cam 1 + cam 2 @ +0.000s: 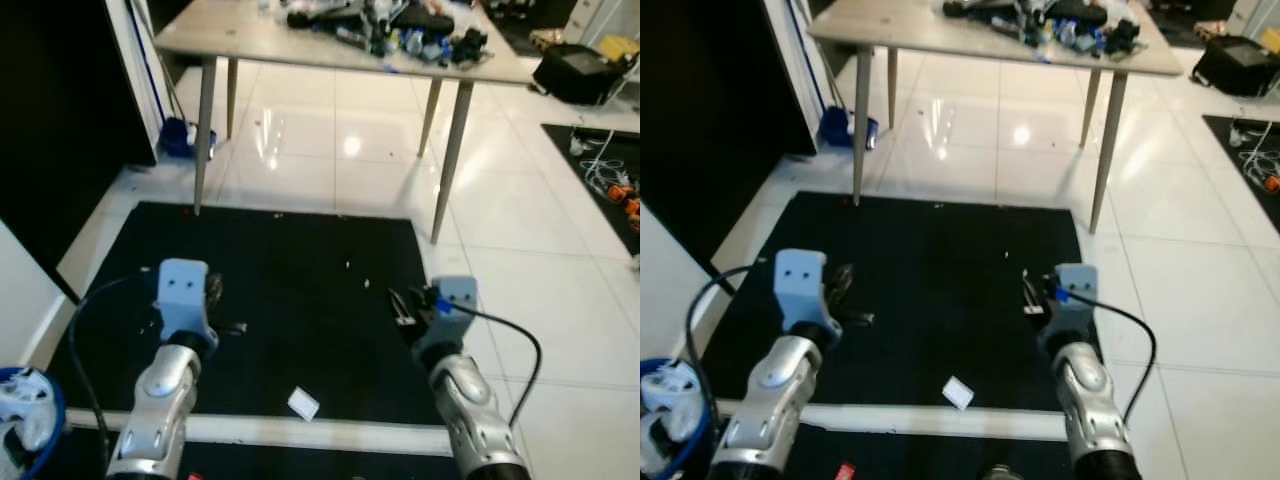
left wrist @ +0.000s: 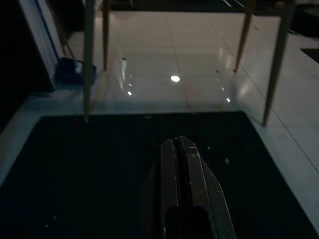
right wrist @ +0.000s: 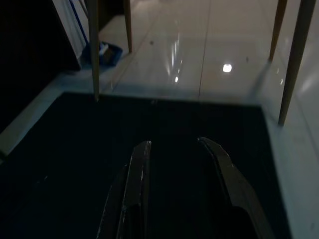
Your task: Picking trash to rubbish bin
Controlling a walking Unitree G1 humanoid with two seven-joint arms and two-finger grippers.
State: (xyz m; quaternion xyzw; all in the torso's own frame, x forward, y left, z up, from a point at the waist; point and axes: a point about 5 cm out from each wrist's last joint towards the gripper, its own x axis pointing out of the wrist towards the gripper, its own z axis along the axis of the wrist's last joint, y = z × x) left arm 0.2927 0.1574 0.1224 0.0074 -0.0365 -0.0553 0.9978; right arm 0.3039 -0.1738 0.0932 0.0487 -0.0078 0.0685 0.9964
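While the left end effector [image 2: 178, 149] hung pressed together and the right end effector [image 3: 174, 149] spread apart over the black mat [image 1: 290, 270], a white scrap [image 1: 303, 404] lay near, between them.

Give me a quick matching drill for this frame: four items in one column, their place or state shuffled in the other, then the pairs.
1. left gripper
2. right gripper
3. white scrap
4. wooden table

A. jaws apart
B. standing on the tiled floor beyond the black mat
C. jaws pressed together
D. lying on the mat near its front edge, between the two arms

Pairs: 1-C, 2-A, 3-D, 4-B
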